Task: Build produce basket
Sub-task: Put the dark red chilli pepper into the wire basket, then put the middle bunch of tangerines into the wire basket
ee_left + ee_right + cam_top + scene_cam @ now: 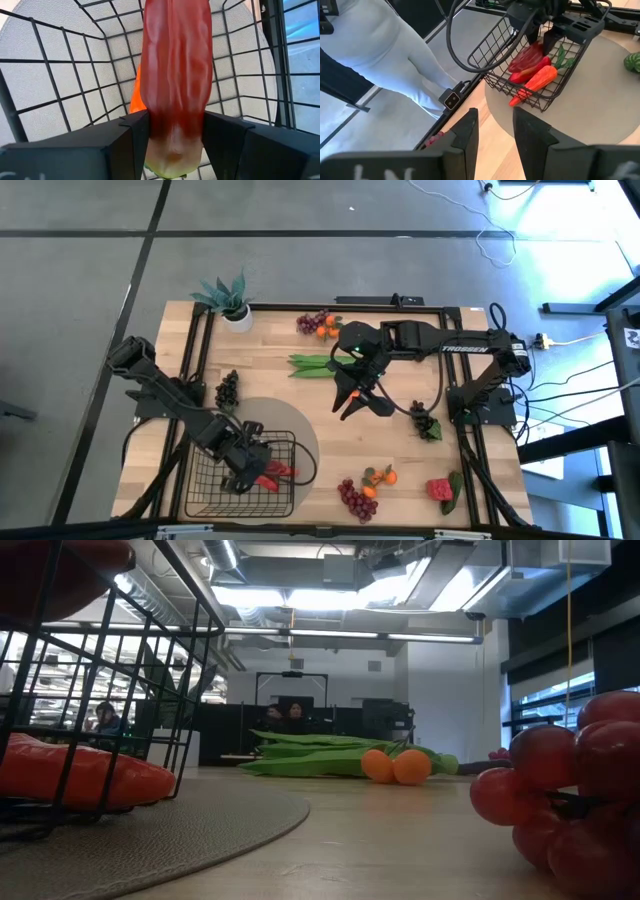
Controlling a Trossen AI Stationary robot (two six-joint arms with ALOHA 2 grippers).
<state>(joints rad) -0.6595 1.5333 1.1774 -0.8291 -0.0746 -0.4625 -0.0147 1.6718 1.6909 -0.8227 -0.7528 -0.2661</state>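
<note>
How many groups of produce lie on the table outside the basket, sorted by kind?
Grape bunches: 4
Tangerine clusters: 3
Bean pod piles: 1
Strawberries: 1
Total: 9

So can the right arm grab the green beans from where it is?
Probably yes. The right gripper hangs open over tangerines just beside the beans. The left gripper is busy at the basket, holding a pepper.

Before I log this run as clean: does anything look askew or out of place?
Nothing is spilled or damaged. The carrot in the basket pokes its tip out through the mesh. The left gripper holds a red pepper inside it.
</note>
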